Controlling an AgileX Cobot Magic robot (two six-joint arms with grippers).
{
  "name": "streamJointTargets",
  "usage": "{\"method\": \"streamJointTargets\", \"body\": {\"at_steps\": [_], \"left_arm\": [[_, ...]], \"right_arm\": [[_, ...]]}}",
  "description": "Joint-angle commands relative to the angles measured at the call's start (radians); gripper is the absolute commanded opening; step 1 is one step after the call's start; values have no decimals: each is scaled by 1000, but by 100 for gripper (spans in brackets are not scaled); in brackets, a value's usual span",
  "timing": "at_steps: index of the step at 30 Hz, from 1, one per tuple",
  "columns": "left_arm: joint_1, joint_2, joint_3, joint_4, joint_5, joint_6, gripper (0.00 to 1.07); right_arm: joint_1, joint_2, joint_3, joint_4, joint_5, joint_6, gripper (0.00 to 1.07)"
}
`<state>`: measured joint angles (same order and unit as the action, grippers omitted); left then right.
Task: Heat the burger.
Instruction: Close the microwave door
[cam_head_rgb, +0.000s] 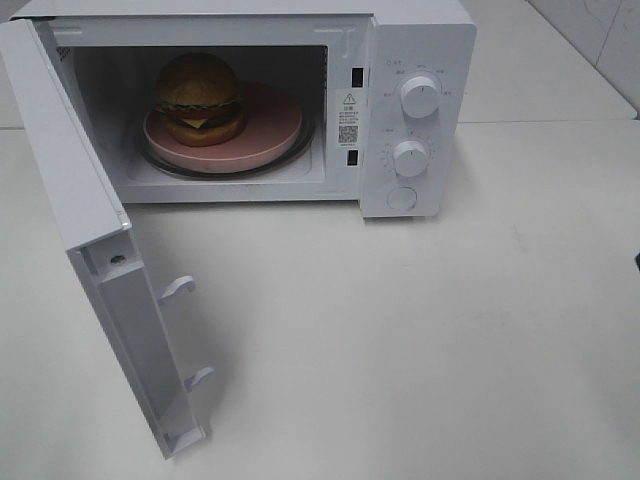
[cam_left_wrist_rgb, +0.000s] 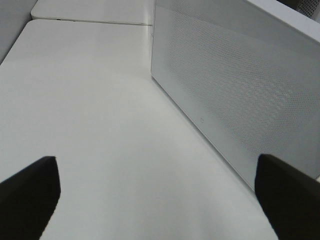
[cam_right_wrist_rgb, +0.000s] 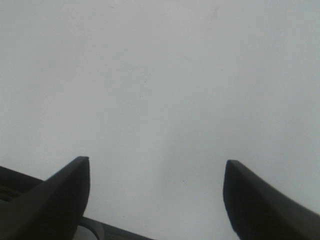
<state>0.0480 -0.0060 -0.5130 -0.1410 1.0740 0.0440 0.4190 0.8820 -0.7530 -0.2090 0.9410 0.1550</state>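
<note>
The burger (cam_head_rgb: 199, 98) sits on a pink plate (cam_head_rgb: 272, 128) inside the white microwave (cam_head_rgb: 415, 60), toward the left of the cavity. The microwave door (cam_head_rgb: 95, 250) stands wide open, swung out to the left. Neither gripper shows in the exterior high view. In the left wrist view my left gripper (cam_left_wrist_rgb: 156, 159) is open above the table, with nothing between its dark fingers, and the door's perforated outer face (cam_left_wrist_rgb: 240, 90) stands close beside it. My right gripper (cam_right_wrist_rgb: 157, 161) is open over bare white table and holds nothing.
Two white knobs (cam_head_rgb: 420, 97) and a round button (cam_head_rgb: 402, 198) are on the microwave's right panel. Door latch hooks (cam_head_rgb: 178, 289) stick out from the door's edge. The white table (cam_head_rgb: 420, 340) stretches in front of the microwave.
</note>
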Motion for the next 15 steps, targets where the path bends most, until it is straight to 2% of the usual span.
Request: {"method": "streamJointTargets", "body": {"at_steps": [1, 5, 9, 15], "left_arm": [[0, -16, -1, -3, -8, 1, 98], [0, -16, -1, -3, -8, 1, 98], [0, -16, -1, -3, -8, 1, 98], [0, -16, -1, -3, -8, 1, 98]], "right_arm": [[-53, -48, 30, 22, -12, 3, 72], [-136, -159, 85, 35, -17, 3, 72], [-172, -230, 117, 37, -20, 3, 73], [-247, -386, 187, 33, -21, -1, 81]]}}
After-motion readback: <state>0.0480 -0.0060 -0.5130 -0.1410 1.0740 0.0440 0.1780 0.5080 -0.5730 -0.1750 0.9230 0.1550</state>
